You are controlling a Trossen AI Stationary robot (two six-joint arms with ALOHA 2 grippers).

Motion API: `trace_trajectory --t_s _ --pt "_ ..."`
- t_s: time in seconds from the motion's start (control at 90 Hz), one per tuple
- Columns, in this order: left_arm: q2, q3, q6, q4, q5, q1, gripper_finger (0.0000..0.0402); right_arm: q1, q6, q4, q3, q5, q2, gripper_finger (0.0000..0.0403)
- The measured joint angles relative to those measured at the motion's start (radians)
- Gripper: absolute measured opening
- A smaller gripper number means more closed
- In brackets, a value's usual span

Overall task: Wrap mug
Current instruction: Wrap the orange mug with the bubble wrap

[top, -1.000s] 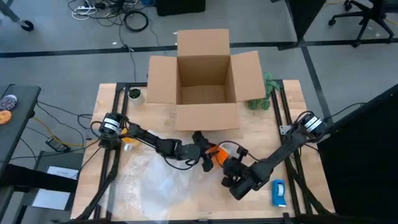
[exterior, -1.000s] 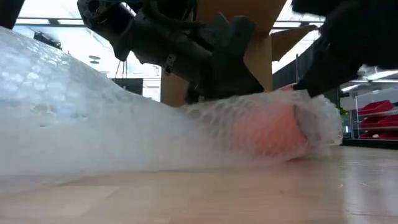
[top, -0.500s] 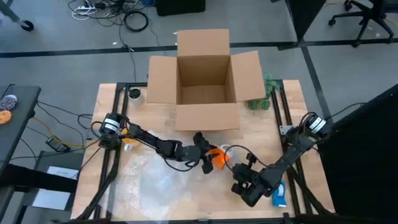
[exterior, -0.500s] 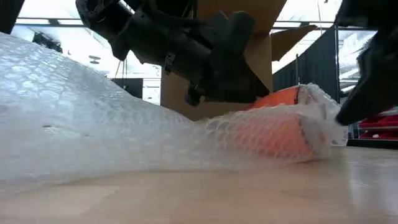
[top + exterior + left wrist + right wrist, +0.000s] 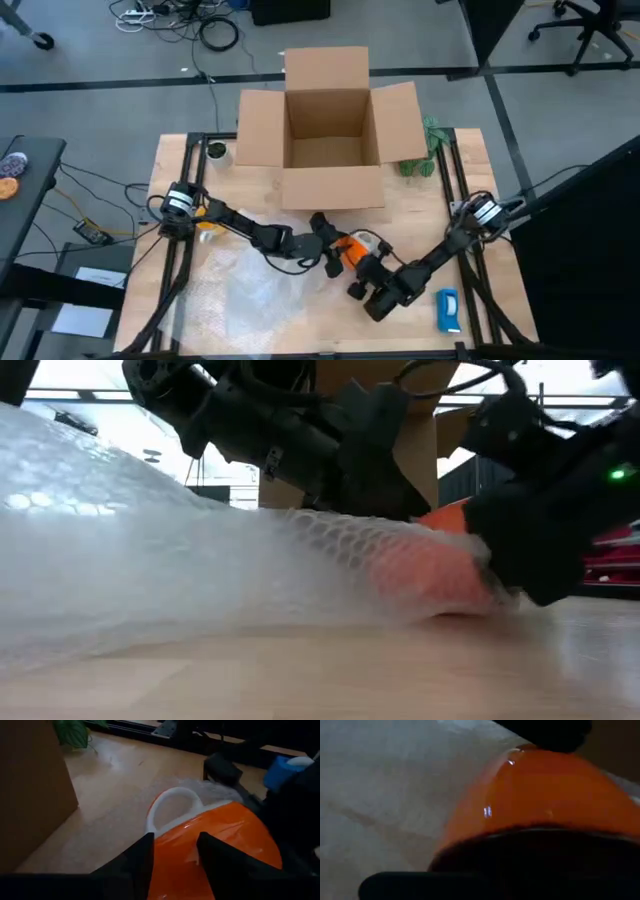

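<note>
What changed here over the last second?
The right end effector, which had swung out toward the table's near right half a second ago, came back in against the mug. The bubble wrap over it resettled. The left end effector stayed at the mug; the cardboard box did not move.

No text, label, brand, number or sign could be read anywhere in these views.
</note>
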Motion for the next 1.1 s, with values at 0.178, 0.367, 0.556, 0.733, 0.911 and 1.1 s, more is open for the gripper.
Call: trace_trajectory --t_s 0.178,0.367,0.556,0.733,0.911,1.1 --pt "0.000 0.002 0.001 -0.001 0.007 0.000 0.0142 0.039 0.002 -0.068 -0.001 -0.026 -0.078 0.0000" --pt "0.000 0.002 0.001 -0.001 0.012 -0.001 0.0142 0.127 0.016 -0.178 0.000 -0.066 -0.182 0.0000" --pt "0.000 0.002 -0.001 0.002 0.011 0.000 0.0142 0.180 0.123 -0.221 -0.011 -0.126 -0.195 0.0000" --pt "0.000 0.001 -0.001 0.003 0.011 0.000 0.0142 0.176 0.184 -0.195 -0.043 -0.116 -0.133 0.0000" --pt "0.000 0.001 0.003 0.004 0.012 -0.001 0.0142 0.113 0.095 0.008 -0.057 -0.086 -0.042 0.0000" --pt "0.000 0.000 0.004 0.001 0.006 0.003 0.0142 0.051 -0.027 0.153 -0.056 -0.053 -0.021 0.0000"
